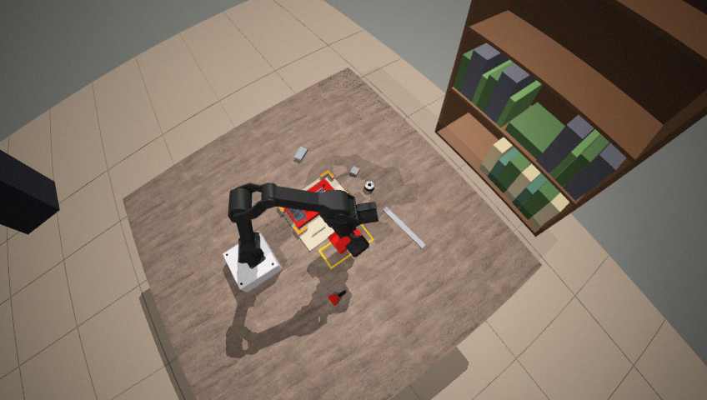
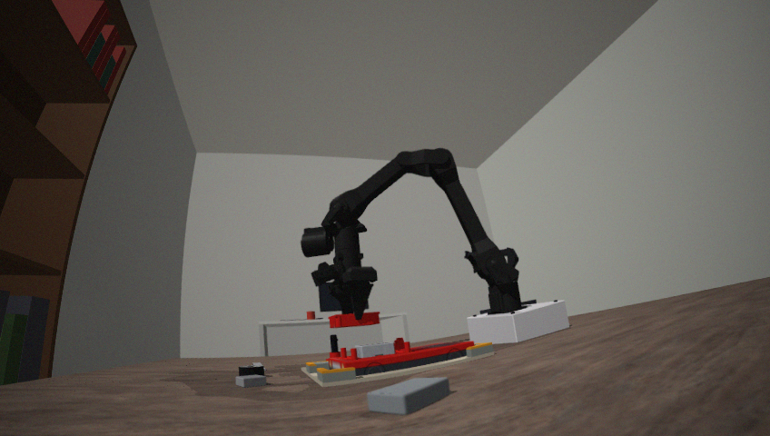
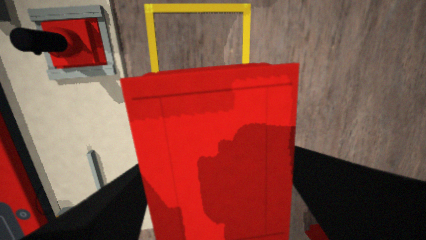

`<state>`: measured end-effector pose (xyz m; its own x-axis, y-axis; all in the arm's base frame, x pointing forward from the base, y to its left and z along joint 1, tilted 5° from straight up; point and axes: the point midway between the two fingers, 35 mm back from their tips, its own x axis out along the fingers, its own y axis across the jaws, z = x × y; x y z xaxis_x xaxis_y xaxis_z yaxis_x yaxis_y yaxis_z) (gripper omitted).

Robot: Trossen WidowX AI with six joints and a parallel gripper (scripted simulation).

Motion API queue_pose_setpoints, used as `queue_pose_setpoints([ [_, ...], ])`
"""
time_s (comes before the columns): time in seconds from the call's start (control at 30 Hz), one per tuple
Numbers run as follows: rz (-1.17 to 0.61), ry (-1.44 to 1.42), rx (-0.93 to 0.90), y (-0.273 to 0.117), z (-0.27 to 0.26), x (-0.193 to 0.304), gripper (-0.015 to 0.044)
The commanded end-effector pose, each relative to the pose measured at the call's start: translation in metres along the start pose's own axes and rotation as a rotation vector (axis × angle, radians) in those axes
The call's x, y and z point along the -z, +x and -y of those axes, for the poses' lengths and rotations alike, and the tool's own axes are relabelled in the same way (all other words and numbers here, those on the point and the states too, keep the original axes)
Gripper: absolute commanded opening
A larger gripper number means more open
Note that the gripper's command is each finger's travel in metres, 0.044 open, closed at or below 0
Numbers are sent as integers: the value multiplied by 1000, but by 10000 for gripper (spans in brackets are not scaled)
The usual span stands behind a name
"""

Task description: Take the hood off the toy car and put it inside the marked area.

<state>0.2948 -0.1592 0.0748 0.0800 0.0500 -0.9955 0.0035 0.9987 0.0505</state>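
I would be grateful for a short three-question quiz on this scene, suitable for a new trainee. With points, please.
1. Multiple choice: What is the gripper (image 1: 348,241) (image 2: 353,315) (image 3: 216,161) holding?
A) the gray block
B) the red hood (image 1: 338,242) (image 2: 353,320) (image 3: 215,110)
C) the black-handled piece

2. True or false: The hood is already resting on the table (image 1: 421,307) (image 2: 621,372) (image 3: 360,90).

3. Fill in the blank: The outline marking the put-down area (image 1: 324,260) (image 3: 200,8) is ____ in color.

Key: 1 B; 2 false; 3 yellow.
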Motion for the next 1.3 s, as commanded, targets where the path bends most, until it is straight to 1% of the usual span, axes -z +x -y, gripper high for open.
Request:
queue_pose_setpoints([
  [0.0,-3,-2,-5,4,-1,0,0],
  [1.27,-3,-2,-5,27,-1,0,0],
])
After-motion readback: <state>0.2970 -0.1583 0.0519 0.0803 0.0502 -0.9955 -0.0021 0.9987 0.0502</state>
